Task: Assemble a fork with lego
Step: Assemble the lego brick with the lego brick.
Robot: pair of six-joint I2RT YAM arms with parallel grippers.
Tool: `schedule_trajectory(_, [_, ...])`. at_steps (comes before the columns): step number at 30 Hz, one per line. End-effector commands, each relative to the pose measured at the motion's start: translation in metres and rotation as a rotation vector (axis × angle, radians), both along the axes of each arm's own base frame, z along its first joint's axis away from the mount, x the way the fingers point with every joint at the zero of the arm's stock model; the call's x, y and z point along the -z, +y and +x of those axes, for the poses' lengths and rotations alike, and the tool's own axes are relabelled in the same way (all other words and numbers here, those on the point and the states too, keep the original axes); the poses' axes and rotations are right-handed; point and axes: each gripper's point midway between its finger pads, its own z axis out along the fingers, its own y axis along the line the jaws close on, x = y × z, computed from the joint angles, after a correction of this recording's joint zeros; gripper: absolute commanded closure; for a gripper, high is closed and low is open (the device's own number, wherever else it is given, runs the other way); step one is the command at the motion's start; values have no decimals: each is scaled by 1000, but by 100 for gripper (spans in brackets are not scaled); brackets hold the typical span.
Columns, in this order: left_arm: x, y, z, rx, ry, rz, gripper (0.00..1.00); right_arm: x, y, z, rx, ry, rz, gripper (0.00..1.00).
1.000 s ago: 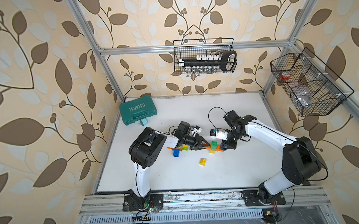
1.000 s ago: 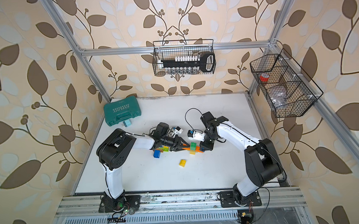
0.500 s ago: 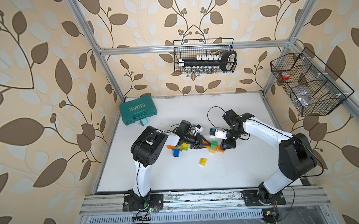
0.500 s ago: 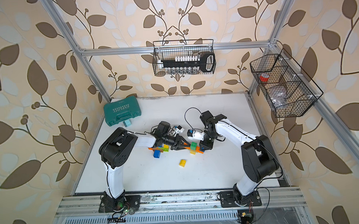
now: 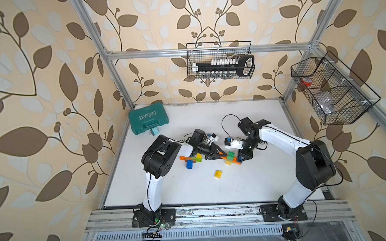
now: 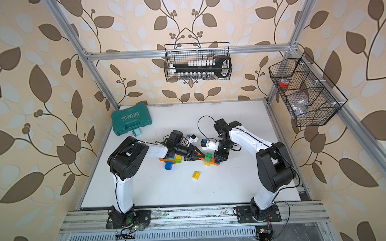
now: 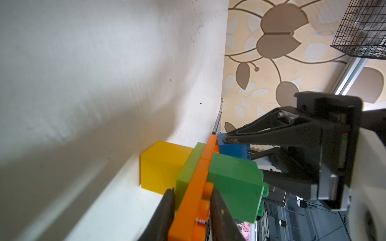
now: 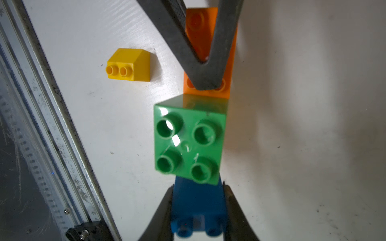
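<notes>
My left gripper [image 7: 193, 200] pinches the orange plate [image 7: 196, 183] just left of the green 2x2 brick [image 8: 189, 141]. Just right of it, my right gripper [image 8: 198, 194] clamps the blue brick [image 8: 198, 204]. The plate's long axis runs gripper to gripper, so both arms are equally near.

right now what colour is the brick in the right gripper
Blue; the brick shows best in the right wrist view, clamped in the right gripper.

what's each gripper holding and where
left gripper pinches the orange plate by one end; right gripper clamps the blue brick by its sides, at the plate's other end
</notes>
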Motion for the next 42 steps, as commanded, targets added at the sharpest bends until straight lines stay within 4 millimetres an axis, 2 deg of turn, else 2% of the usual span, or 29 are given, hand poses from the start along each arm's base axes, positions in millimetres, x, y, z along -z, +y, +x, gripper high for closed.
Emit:
schedule_trajectory(1, [34, 9, -3, -49, 67, 96, 71, 15, 1, -2, 20, 41, -45, 100])
schedule_trajectory(13, [37, 11, -2, -63, 74, 96, 71, 13, -3, -2, 46, 20, -178, 100])
schedule_trajectory(25, [37, 13, 1, -72, 76, 87, 71, 17, -1, 1, 54, -84, -293, 100])
schedule_trajectory(32, [39, 15, 0, -75, 82, 89, 71, 4, 10, 0, 24, -177, -233, 100])
schedule_trajectory(37, [40, 16, 2, -81, 82, 91, 71, -5, 16, -9, -12, -213, -149, 100])
schedule_trajectory(42, [40, 17, 2, -82, 81, 94, 71, 1, 13, -17, -18, -165, -154, 100])
